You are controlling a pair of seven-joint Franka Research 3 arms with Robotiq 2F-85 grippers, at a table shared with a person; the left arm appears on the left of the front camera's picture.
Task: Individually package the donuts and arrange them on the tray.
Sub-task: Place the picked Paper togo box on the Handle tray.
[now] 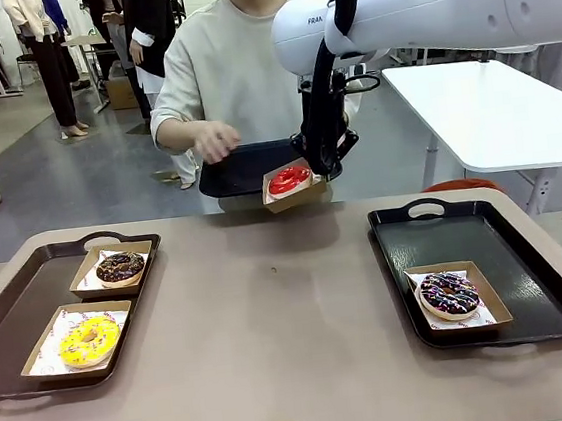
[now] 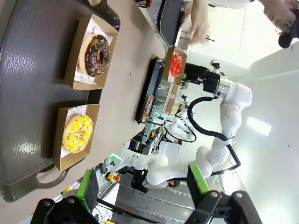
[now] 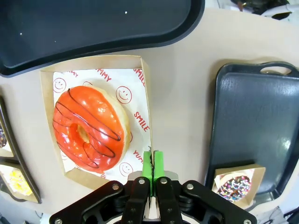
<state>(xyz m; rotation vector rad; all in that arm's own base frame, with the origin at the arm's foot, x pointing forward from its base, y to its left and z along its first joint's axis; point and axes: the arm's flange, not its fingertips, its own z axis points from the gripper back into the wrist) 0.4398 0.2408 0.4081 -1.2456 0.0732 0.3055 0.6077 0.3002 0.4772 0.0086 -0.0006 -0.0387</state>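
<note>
Front view shows the right gripper (image 1: 325, 169) pinching the red donut's box (image 1: 295, 195) wall; keep it level toward the right tray (image 1: 396, 249).

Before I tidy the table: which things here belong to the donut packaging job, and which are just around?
Job:
red donut in its box, pinched by the right gripper
yellow donut
brown donut
sprinkled donut
right tray

Around:
white table
</note>
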